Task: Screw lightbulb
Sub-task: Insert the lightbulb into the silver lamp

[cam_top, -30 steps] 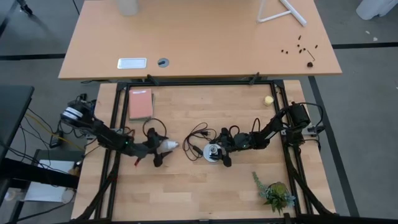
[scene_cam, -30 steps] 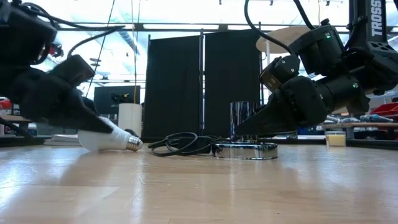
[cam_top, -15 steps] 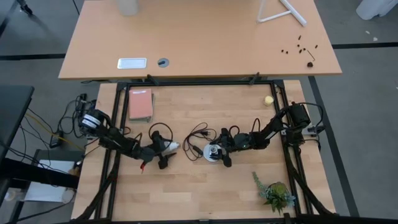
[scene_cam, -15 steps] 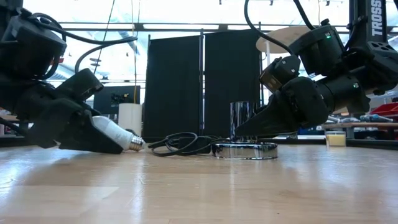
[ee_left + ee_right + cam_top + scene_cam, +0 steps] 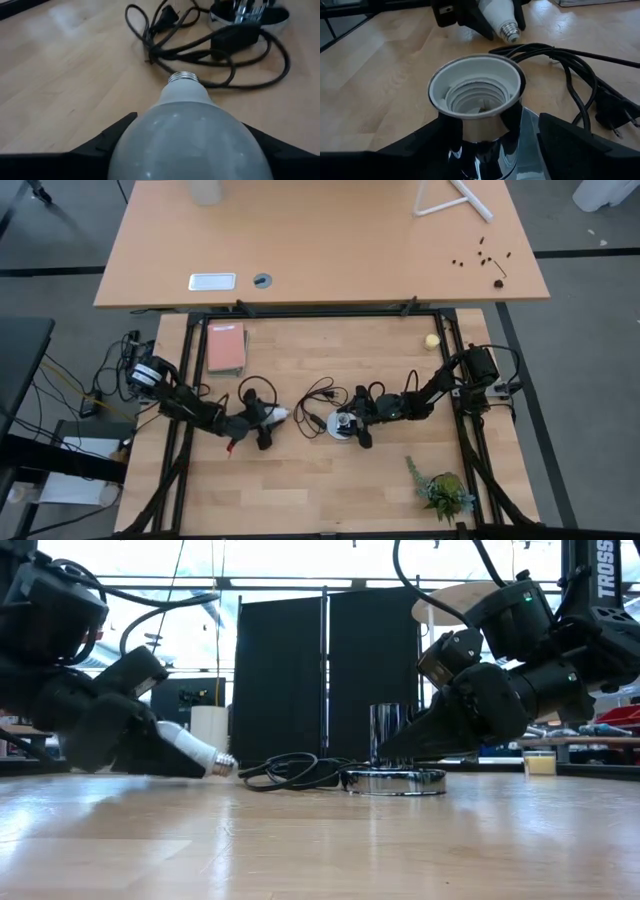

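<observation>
Pick-up step: your left gripper (image 5: 150, 745) jaws flank the lightbulb (image 5: 195, 750), closing; right gripper (image 5: 485, 135) jaws straddle the socket (image 5: 476, 95); next, lift and align threads

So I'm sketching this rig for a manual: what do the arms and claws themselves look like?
Both arms are dark, nearly black, with chunky rounded joints and loose black cables looping along them. The right arm has a small green light, with white lettering on the post behind. Each claw, left and right, ends in two flat, tapering black fingers.
</observation>
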Tool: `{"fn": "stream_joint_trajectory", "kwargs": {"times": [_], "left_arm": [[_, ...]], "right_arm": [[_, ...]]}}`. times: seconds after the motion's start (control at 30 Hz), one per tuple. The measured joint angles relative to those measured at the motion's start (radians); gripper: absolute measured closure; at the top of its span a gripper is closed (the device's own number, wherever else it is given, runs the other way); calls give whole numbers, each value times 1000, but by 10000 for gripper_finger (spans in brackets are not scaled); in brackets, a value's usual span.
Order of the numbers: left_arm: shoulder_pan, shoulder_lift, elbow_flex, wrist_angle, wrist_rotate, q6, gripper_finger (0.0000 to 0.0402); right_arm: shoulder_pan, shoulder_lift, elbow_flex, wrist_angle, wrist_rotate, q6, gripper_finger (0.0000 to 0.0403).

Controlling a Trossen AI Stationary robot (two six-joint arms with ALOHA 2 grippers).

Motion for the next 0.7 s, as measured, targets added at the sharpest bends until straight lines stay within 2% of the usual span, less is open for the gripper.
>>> {"fn": "stream_joint_trajectory", "kwargs": {"times": [0.17,0.37,0.47,0.6,0.7], "left_arm": [[0,-2,75,-32,20,-16,134],[1,-3,160,-59,106,31,149],[1,-24,183,-76,115,54,149],[13,-97,212,-180,105,57,143],[20,-167,267,-316,106,62,144]], "right_arm": [[-1,0,0,6,1,1,98],[-1,-14,0,2,-1,0,93],[-2,-48,-1,-3,-1,-11,90],[-2,-107,-1,-56,-2,-34,89],[-2,-173,0,-114,-4,-46,89]]}}
